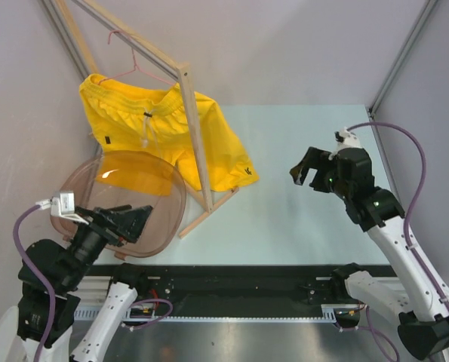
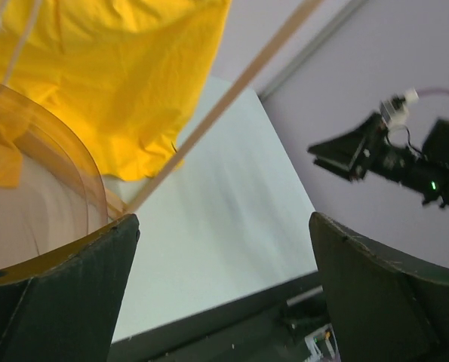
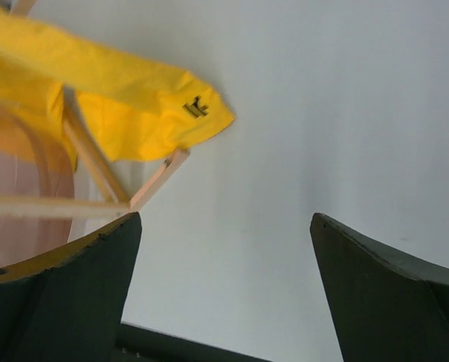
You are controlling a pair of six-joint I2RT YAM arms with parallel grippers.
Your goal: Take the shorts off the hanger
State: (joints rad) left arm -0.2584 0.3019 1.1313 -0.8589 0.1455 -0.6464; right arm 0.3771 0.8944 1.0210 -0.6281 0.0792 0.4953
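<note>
Showing the task at its outset: nearest the bases, the left claw [image 1: 133,219] and the right claw [image 1: 305,172] both stand spread and empty. The left is raised beside a translucent amber tub [image 1: 164,226], the right is poised above bare counter [image 1: 299,234], and both are well apart from the garment. Farther back, the shorts [image 1: 164,132] hang from the hanger [image 1: 133,66], whose hook sits over the top bar of a pale wooden rack [image 1: 196,136]. One leg hem, bearing the dark logo, reaches down by the rack's foot. Every step remains: gripping the fabric and drawing it off the wire. The counter is pale, matte blue-green; plain grey walls [image 1: 284,45] and a metal corner post [image 1: 401,53] close the cell behind.
</note>
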